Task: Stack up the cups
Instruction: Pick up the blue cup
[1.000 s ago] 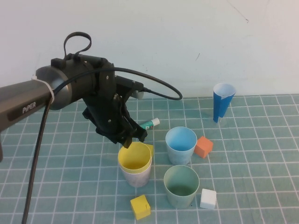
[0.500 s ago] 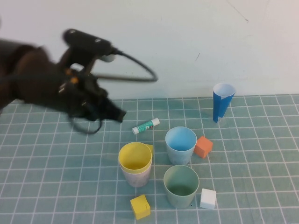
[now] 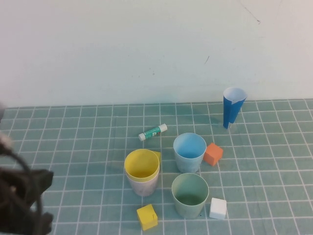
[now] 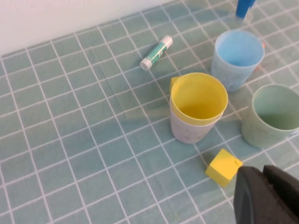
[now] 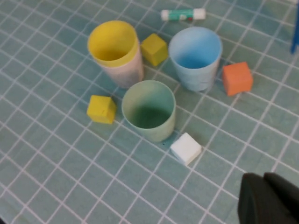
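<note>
The yellow cup (image 3: 141, 164) sits nested inside the pale pink cup (image 3: 143, 186) near the middle of the mat. The light blue cup (image 3: 189, 152) stands upright to their right, and the muted green cup (image 3: 190, 195) stands in front of it. My left gripper (image 4: 262, 175) is shut and empty, pulled back at the lower left of the high view (image 3: 22, 198), apart from the cups. My right gripper (image 5: 264, 181) is shut and empty, and is out of the high view. The right wrist view shows the yellow cup (image 5: 113, 42), the green cup (image 5: 149, 109) and the blue cup (image 5: 195, 56).
A tall dark-blue paper cone (image 3: 233, 107) stands at the back right. A glue stick (image 3: 152, 131) lies behind the cups. An orange cube (image 3: 213, 153), a white cube (image 3: 218, 208) and a yellow cube (image 3: 147, 217) lie around them. Another yellow cube (image 5: 154, 49) sits behind the nested pair.
My left arm has drawn back from just above the yellow cup to the lower left corner. The yellow cup stays nested in the pink cup. The other cups have not moved.
</note>
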Available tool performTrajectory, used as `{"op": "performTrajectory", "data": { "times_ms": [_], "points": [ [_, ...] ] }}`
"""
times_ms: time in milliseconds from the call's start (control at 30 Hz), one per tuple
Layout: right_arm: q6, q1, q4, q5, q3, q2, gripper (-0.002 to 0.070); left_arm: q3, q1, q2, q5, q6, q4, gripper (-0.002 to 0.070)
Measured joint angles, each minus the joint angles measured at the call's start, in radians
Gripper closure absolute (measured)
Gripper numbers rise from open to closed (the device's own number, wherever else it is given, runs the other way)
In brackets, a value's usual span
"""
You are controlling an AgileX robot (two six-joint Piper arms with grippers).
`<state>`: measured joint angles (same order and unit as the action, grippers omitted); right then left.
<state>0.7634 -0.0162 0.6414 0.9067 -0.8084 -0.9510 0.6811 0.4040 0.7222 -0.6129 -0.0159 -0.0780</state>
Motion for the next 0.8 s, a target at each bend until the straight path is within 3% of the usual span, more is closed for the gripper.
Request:
{"op": "performTrajectory", "data": {
  "times_ms": [200, 567, 800],
  "points": [
    [0.008, -0.110, -0.029, 0.029, -0.182, -0.195, 0.0679, -0.070, 0.000, -0.110, 0.002, -0.018, 0.004, 0.0673],
    [-0.316, -0.475, -0.472, 0.115, -0.581, -0.579, 0.0679, -0.083, 0.000, -0.110, -0.011, -0.019, 0.068, 0.0673],
    [-0.423, -0.506, -0.599, 0.246, -0.836, -0.867, 0.0645, -0.083, 0.000, -0.110, -0.026, -0.019, 0.078, 0.0673]
  ]
}}
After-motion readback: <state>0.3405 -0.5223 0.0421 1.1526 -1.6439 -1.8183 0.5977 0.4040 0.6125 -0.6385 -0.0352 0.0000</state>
